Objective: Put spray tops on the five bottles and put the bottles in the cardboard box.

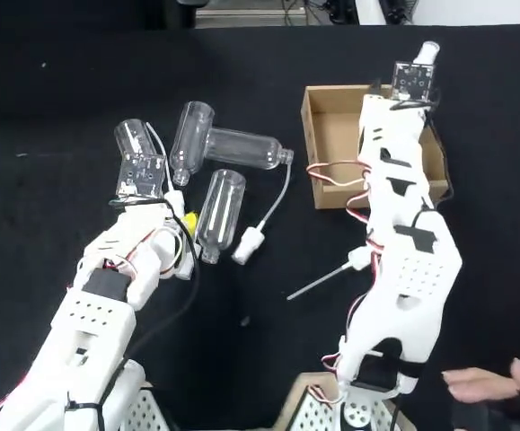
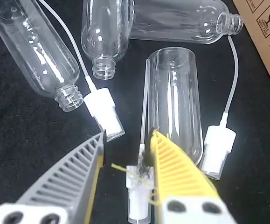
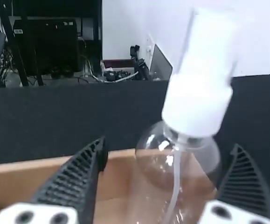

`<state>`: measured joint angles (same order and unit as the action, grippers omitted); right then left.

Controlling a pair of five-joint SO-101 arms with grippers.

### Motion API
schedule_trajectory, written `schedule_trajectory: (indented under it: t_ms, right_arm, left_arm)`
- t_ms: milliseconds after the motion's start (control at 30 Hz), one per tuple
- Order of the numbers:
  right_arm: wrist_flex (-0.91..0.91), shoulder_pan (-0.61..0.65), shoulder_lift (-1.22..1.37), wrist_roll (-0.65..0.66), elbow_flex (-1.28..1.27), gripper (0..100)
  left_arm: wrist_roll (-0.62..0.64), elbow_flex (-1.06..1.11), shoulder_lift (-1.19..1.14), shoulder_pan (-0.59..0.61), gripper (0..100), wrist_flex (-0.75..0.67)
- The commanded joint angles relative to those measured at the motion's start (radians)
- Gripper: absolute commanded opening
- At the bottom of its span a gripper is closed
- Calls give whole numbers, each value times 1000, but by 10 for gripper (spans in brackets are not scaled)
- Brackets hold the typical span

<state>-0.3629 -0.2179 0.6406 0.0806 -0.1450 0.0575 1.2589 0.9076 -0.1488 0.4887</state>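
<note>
Black table (image 1: 26,108) | left gripper (image 2: 127,135) jaws apart, spray top (image 2: 138,200) between | right gripper (image 3: 168,145) jaws apart astride capped bottle (image 3: 181,170)

Four bottles (image 1: 221,208) lie bunched left of the box (image 1: 331,148). The narrow gaps between them are crossed by spray tops (image 1: 249,244) and their tubes. The right arm (image 1: 394,171) hangs over the box's right half, and its left half lies open. Bare table (image 1: 242,359) runs between the arms, broken by one loose top (image 1: 359,259).
</note>
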Motion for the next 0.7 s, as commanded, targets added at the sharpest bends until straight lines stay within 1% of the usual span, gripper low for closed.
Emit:
schedule_trajectory:
  t_ms: [0, 133, 233, 400, 533, 667]
  right_arm:
    - [3, 5, -114, -5, -1, 343]
    - [5, -15, -205, -6, -68, 343]
    - [104, -17, -297, 0, -125, 345]
    - [482, -21, -460, -6, -124, 344]
    - [795, -63, -605, -6, -81, 343]
    - [1048, -101, -723, -6, -39, 342]
  left_arm:
    - [3, -19, 17, -8, 148, -18]
    - [3, -19, 17, -8, 148, -18]
    - [3, -19, 17, -8, 148, -18]
    - [3, -19, 17, -8, 148, -18]
    - [5, -18, 17, -8, 148, -18]
    - [5, -18, 17, -8, 148, -18]
